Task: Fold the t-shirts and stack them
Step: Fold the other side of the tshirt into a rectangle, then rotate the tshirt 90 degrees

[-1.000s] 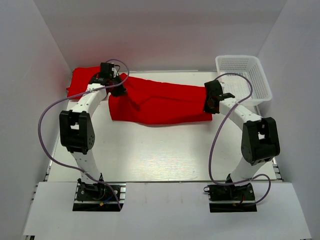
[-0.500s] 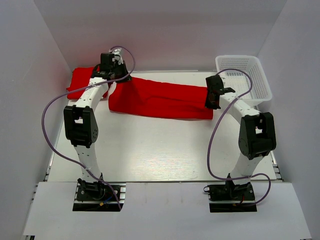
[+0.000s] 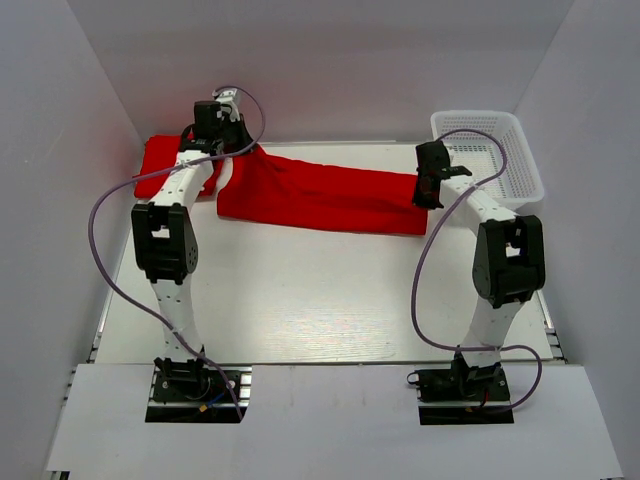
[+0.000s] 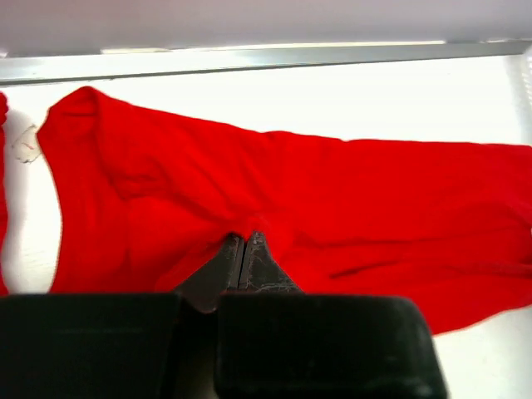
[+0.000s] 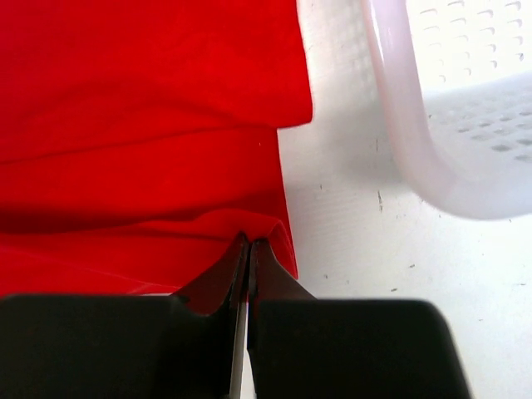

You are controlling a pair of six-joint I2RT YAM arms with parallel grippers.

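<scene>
A red t-shirt [image 3: 320,198] lies stretched across the far part of the table, folded lengthwise. My left gripper [image 3: 228,150] is shut on its left end; the left wrist view shows the shut tips [image 4: 243,239] pinching a fold of the shirt [image 4: 332,199]. My right gripper [image 3: 424,190] is shut on its right end; the right wrist view shows the tips [image 5: 248,241] pinching the shirt's edge [image 5: 150,125]. A second red t-shirt [image 3: 160,165] lies folded at the far left, partly behind the left arm.
A white mesh basket [image 3: 512,165] stands at the far right, close to the right gripper; its rim shows in the right wrist view [image 5: 416,158]. White walls enclose the table on three sides. Purple cables loop from both arms.
Both grippers have carried the shirt's near edge toward the back of the table, so the shirt is now a narrower band. Both arms are stretched farther out.
</scene>
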